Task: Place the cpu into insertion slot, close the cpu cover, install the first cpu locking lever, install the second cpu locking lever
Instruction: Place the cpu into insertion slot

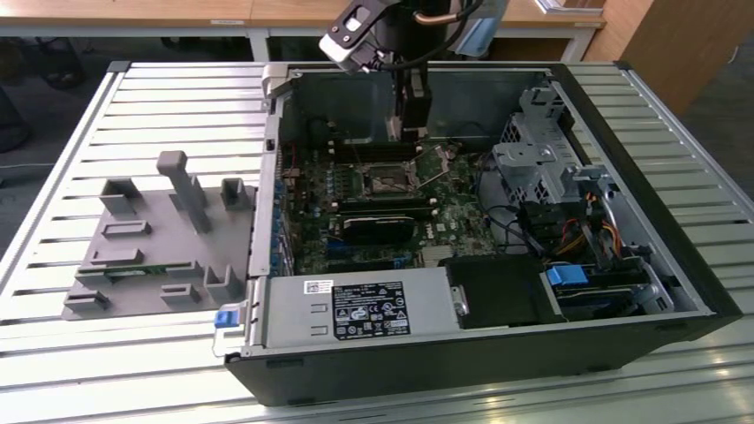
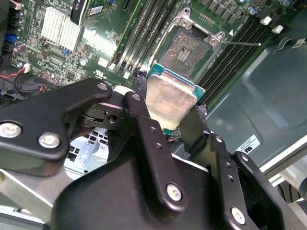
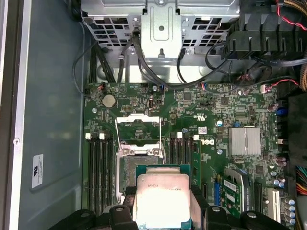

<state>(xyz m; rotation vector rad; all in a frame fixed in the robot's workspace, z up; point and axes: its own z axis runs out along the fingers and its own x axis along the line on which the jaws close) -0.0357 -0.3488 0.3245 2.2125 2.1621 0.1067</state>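
- Well, exterior view: my gripper (image 1: 409, 132) hangs inside the open case (image 1: 471, 367), upper middle of the frame, near the insertion slot (image 1: 386, 182). A printed white label (image 1: 367, 311) lies lower centre.
- Second wrist view: fingers (image 2: 144, 120) clamp the cpu (image 2: 169, 96) by its edges, clear of the slot.
- First wrist view: the cpu cover (image 3: 138, 128) stands flipped open.

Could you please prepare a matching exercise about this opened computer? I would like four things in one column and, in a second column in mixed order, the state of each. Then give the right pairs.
Column one:
1. cpu
2. insertion slot
3. cpu cover
4. hand

Column two:
A. swung open
B. shut on the cpu
C. gripped, not yet seated
D. empty, dark centre showing

Pairs: 1-C, 2-D, 3-A, 4-B
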